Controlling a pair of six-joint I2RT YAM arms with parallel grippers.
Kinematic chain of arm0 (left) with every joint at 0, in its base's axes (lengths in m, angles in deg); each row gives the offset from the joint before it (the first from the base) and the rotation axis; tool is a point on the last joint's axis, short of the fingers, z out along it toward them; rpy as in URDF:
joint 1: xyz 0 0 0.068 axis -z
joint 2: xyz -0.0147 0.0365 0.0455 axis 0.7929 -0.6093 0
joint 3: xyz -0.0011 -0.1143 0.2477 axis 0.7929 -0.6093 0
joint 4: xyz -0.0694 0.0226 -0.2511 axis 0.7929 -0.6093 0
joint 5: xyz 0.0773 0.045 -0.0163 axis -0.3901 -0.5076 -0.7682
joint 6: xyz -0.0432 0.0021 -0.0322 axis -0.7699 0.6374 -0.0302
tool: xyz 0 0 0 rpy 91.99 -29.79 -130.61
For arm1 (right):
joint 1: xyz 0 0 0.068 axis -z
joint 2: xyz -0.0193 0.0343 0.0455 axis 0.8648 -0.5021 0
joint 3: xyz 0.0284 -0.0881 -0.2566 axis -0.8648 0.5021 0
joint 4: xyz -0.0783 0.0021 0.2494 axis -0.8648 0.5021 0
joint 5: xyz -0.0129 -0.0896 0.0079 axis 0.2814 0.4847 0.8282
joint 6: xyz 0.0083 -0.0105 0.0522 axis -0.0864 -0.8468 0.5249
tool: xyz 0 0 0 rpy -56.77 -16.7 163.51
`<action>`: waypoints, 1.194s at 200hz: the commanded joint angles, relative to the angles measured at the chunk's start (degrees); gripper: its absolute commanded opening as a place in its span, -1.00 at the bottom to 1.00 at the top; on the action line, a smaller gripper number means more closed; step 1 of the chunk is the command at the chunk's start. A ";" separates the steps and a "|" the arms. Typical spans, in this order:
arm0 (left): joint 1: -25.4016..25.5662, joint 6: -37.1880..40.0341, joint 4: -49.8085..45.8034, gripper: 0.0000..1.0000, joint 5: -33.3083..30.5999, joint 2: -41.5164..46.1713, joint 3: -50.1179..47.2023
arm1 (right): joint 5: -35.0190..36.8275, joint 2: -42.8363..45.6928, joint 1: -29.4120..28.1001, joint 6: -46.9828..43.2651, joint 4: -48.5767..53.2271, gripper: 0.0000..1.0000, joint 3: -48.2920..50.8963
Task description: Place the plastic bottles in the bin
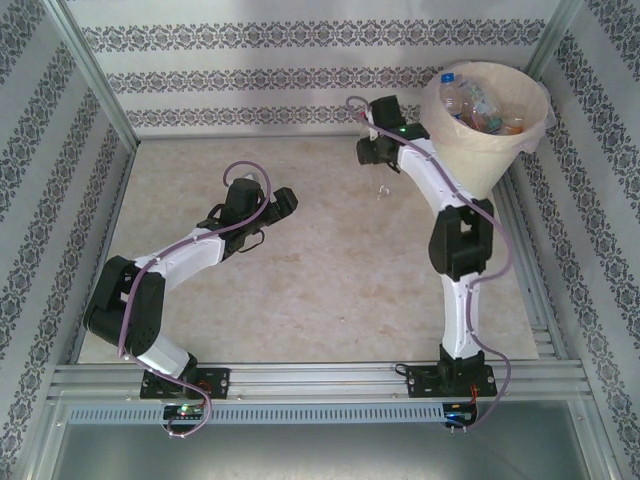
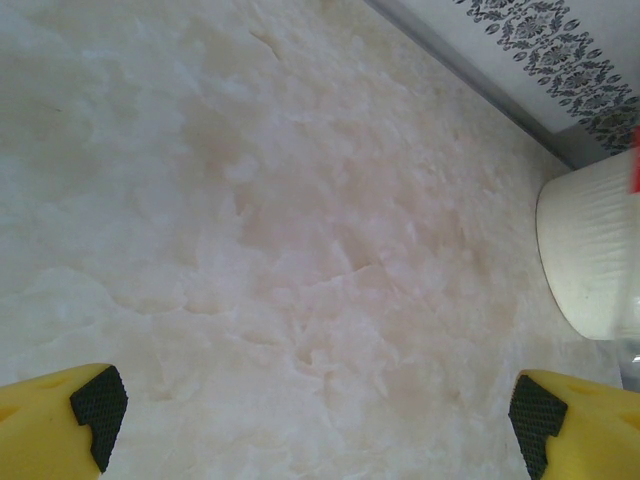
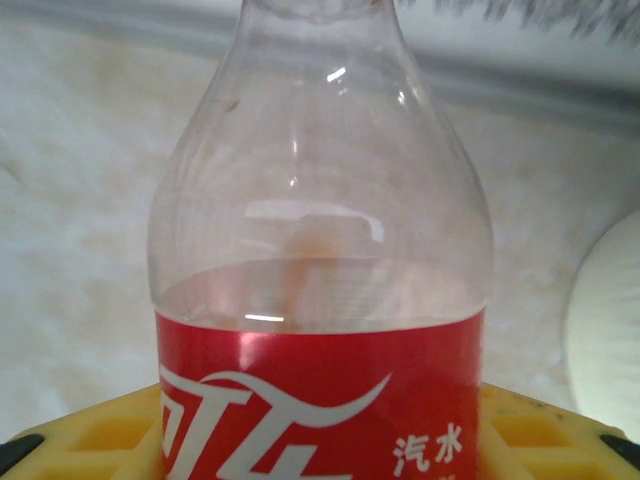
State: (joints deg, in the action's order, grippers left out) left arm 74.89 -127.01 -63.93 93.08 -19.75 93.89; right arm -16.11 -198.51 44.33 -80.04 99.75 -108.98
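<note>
Grasp step in hand: right gripper (image 3: 320, 440) is seen closed on a red-labelled bottle (image 3: 320, 250), just beside the bin (image 1: 480, 165). Next, a lift over the rim and a release are judged to be needed. Right arm is stretched toward the far-right corner. Left gripper (image 2: 315, 430) is held wide open and empty, arm folded low over the table (image 2: 250, 200). Other bottles (image 1: 480, 105) are noted inside the bin.

Right wrist cam: red-label bottle (image 3: 320, 260) loses its cap to the top edge and its base to the btm edge. The right gripper (image 3: 320, 445) has its grip faces hidden behind the label. Wall print up top is a blur. The bin (image 3: 612, 330) is cropped at the rt edge here and in the left wrist cam (image 2: 590, 250). There a red sliver (image 2: 635, 165) is too small to ID, and the left gripper (image 2: 318, 415) is cut by the btm edge. Overhead, binned bottles (image 1: 478, 108) are too jumbled to count.
</note>
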 commanded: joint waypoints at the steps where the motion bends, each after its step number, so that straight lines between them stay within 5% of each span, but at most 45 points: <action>1: 0.06 0.17 0.88 0.99 2.16 0.57 0.08 | -2.77 6.65 -0.05 -1.96 -8.22 -0.15 3.47; 36: 0.06 1.62 5.12 0.99 8.88 1.51 0.82 | -5.85 15.02 2.42 -1.19 -16.93 -0.15 8.47; 103: 0.13 1.41 6.34 0.99 8.92 1.48 0.10 | -10.52 22.03 15.09 4.16 -37.08 -0.16 13.35; 166: 0.15 1.11 5.84 0.99 9.36 0.81 1.53 | 0.89 24.15 19.45 2.11 -52.60 -0.16 18.20; 239: 0.24 0.83 5.16 0.99 10.04 -0.70 2.73 | 11.61 22.86 23.07 0.01 -58.22 -0.14 27.27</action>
State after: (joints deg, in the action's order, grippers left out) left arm 74.89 -126.18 -60.38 102.30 -19.70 94.64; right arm -10.56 -175.15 65.79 -77.94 43.64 -83.69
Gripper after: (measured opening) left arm 0.997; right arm 0.519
